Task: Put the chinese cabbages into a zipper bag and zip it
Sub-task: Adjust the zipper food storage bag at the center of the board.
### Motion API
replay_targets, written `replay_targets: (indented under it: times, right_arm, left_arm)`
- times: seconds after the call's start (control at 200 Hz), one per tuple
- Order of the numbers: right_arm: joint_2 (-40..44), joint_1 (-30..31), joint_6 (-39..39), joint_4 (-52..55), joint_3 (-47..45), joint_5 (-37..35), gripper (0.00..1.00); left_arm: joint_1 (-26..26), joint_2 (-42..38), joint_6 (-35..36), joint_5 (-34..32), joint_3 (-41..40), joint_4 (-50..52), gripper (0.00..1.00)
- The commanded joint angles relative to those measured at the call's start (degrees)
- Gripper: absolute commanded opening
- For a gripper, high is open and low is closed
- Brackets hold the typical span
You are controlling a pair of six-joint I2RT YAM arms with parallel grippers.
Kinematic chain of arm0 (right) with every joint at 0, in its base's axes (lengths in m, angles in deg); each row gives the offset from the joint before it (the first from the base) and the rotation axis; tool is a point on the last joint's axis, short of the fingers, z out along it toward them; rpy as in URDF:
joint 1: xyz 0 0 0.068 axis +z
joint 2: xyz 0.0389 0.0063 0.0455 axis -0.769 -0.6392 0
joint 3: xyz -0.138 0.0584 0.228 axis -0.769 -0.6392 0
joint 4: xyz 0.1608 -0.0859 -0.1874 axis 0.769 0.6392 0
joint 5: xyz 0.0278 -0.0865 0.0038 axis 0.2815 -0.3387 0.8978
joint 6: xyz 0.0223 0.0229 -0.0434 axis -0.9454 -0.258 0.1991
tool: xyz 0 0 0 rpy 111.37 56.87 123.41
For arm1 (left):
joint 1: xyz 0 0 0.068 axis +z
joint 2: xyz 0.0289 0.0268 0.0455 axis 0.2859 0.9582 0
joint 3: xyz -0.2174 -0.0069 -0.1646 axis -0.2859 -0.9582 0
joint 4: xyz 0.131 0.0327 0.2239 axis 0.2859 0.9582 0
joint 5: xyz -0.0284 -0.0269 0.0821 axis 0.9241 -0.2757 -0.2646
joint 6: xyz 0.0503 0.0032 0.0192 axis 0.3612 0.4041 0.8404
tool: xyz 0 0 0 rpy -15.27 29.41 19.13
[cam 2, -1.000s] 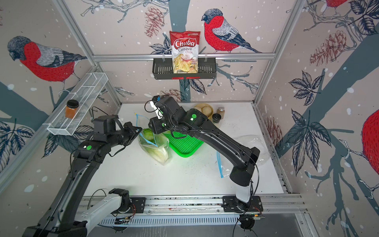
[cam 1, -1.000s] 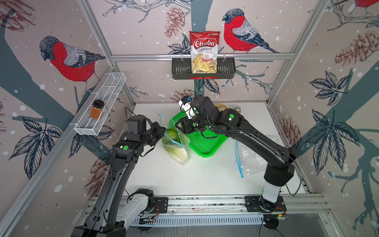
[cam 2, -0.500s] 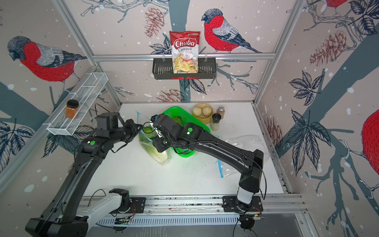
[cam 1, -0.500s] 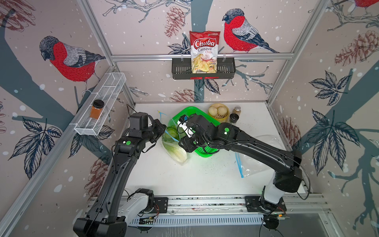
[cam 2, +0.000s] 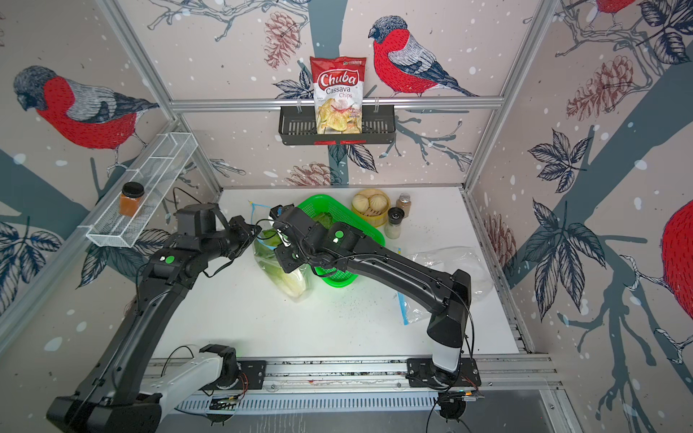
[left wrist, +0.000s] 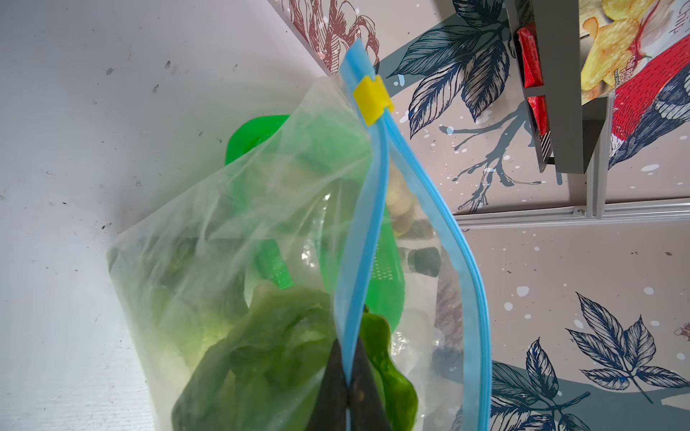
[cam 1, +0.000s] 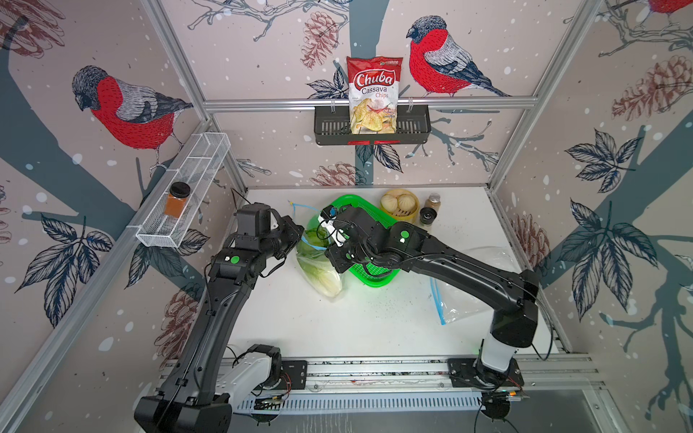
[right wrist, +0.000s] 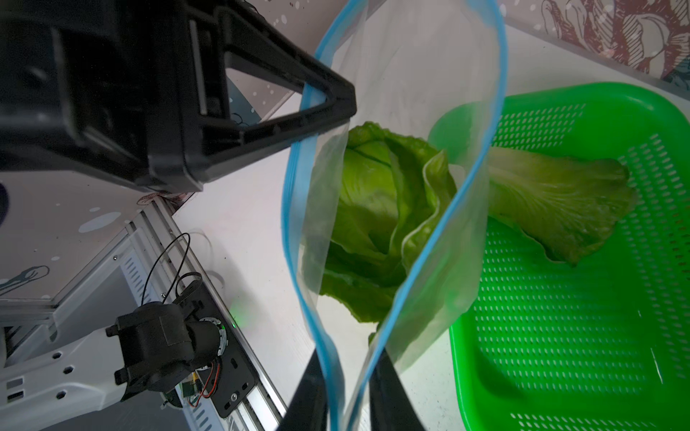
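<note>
Left claw [left wrist: 347, 373] pinched shut on bag [left wrist: 231, 209] rim, holding mouth up for loading. Right claw [right wrist: 347, 377] straddles opposite rim; grip cannot be told. Cabbages [cam 1: 324, 279] inside bag, frame centre; another cabbage [right wrist: 560, 201] lies in basket [right wrist: 560, 354].

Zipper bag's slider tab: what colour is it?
Yellow. The slider sits on the blue zip strip and shows best in the left wrist view.

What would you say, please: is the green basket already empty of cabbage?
No, the right wrist view shows one chinese cabbage lying in the green basket.
</note>
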Motion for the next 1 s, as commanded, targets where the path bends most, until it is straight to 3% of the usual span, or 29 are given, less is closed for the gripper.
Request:
replay_targets:
  times: [0.0, 0.22, 0.53, 0.735, 0.87, 0.996]
  right_arm:
    - [0.73, 0.30, 0.77, -1.04, 0.49, -1.76, 0.17]
    - [1.18, 0.17, 2.17, -0.97, 1.16, -2.72, 0.03]
    - [2.13, -0.42, 4.56, -2.34, 0.51, -3.77, 0.00]
    - [4.18, -1.18, 6.04, -1.89, -0.74, -4.21, 0.00]
    - [6.67, -2.47, 6.51, -2.20, -2.78, -3.83, 0.00]
    - [9.85, -3.89, 9.21, -2.48, -6.48, -4.03, 0.00]
  left_arm:
    - [-0.02, -0.07, 0.94, -0.43, 0.46, -2.02, 0.00]
    - [-0.02, -0.04, 1.23, -0.41, 0.35, -2.38, 0.00]
    - [-0.02, -1.18, 2.35, -0.85, 0.09, -4.19, 0.00]
    - [0.45, -3.77, 6.69, -2.33, 0.32, -6.22, 0.48]
    - [3.07, -6.63, 12.25, -3.07, 0.49, -5.99, 0.62]
    - [6.16, -9.73, 18.99, -3.87, 0.38, -6.36, 0.65]
